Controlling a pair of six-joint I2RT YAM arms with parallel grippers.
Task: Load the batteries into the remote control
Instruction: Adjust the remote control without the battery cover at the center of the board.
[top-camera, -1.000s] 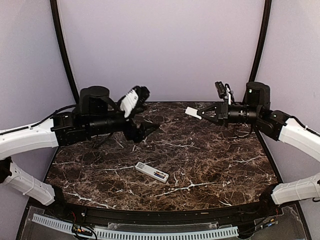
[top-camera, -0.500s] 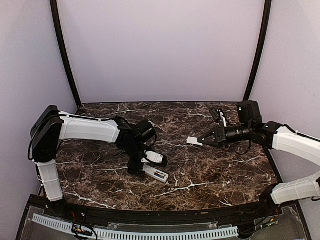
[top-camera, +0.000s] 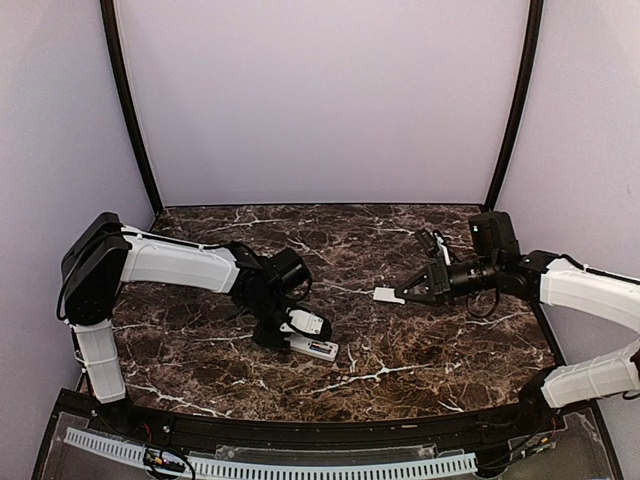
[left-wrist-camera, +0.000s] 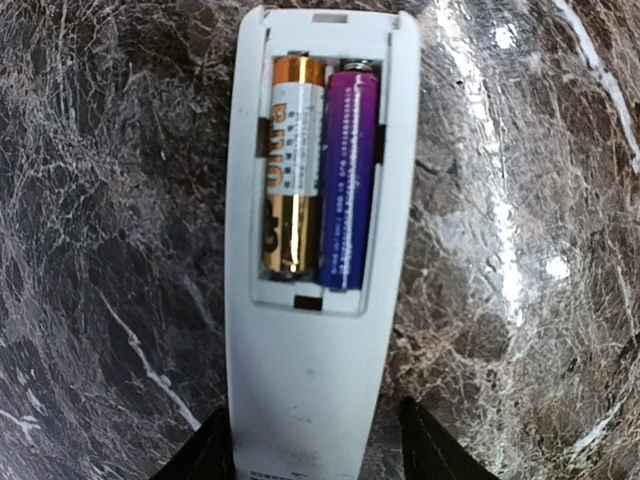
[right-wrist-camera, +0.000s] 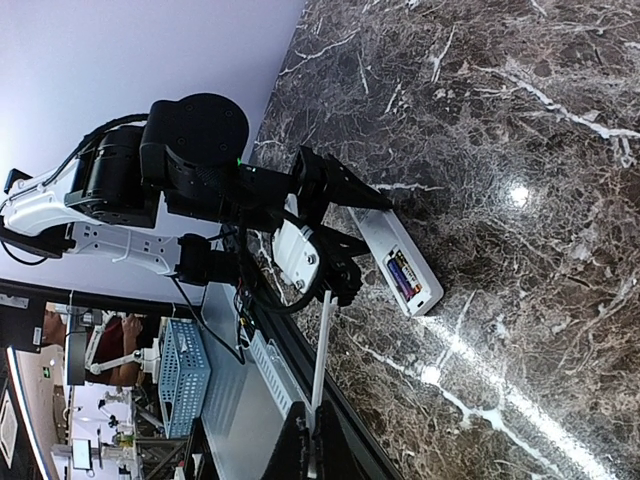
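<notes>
black left gripper (left-wrist-camera: 315, 450): jaws apart, straddling near end of remote control (left-wrist-camera: 310, 380) on marble table (left-wrist-camera: 100, 200). batteries (left-wrist-camera: 290, 180) (gold, purple) sit in its recess. right gripper (top-camera: 405, 292) clamped on white cover (top-camera: 384, 295); loading looks done, i'd align cover next.

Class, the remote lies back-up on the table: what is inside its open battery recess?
A gold battery and a purple battery lie side by side. The recess floor beneath them is covered.

Batteries (left-wrist-camera: 322, 180) in remote control (left-wrist-camera: 305, 400) on table (top-camera: 450, 340), within left pincer (left-wrist-camera: 315, 455); cover (top-camera: 386, 295) in right pincer (top-camera: 408, 294).
</notes>
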